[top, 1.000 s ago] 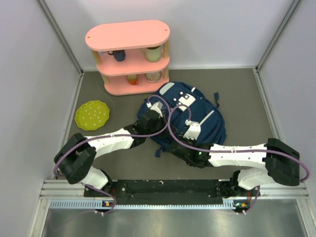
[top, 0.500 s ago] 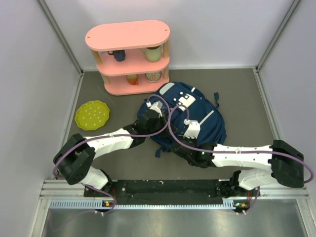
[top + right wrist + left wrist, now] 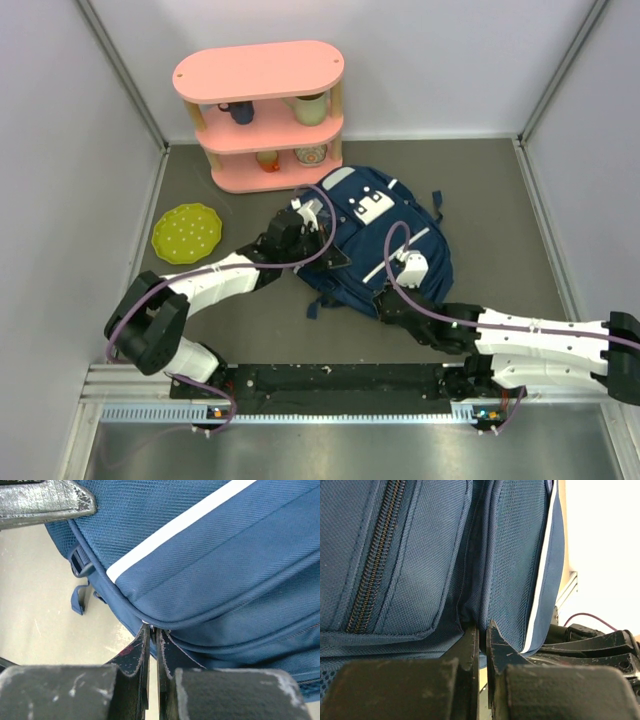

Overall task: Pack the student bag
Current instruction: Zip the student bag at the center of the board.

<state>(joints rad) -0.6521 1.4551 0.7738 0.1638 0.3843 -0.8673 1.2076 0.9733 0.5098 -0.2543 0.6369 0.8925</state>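
Both arms were on the student bag here, and it had shifted since a second ago! It lay on the grey table in front of the pink shelf, right of the yellow-green plate, but its left side had been drawn in, so the bag looked more bunched than before.

The left gripper had climbed up and away from its earlier spot and sat at the bag's left flank, closer to the shelf. On the left wrist camera, that gripper was all but closed, jaws nearly touching, with a fold of navy fabric caught between them. A zip ran up the panel just left of the pinch.

Over on the other side, the right arm had pulled back toward the right. Its elbow, which was well in the overhead view a second ago, was now at the very edge. The right gripper was at the bag's near edge. From the right wrist, that gripper was also closed down to a sliver, its tips pinching the piped seam along the bag's rim, below the white stripe.

The plate and the shelf had not budged.
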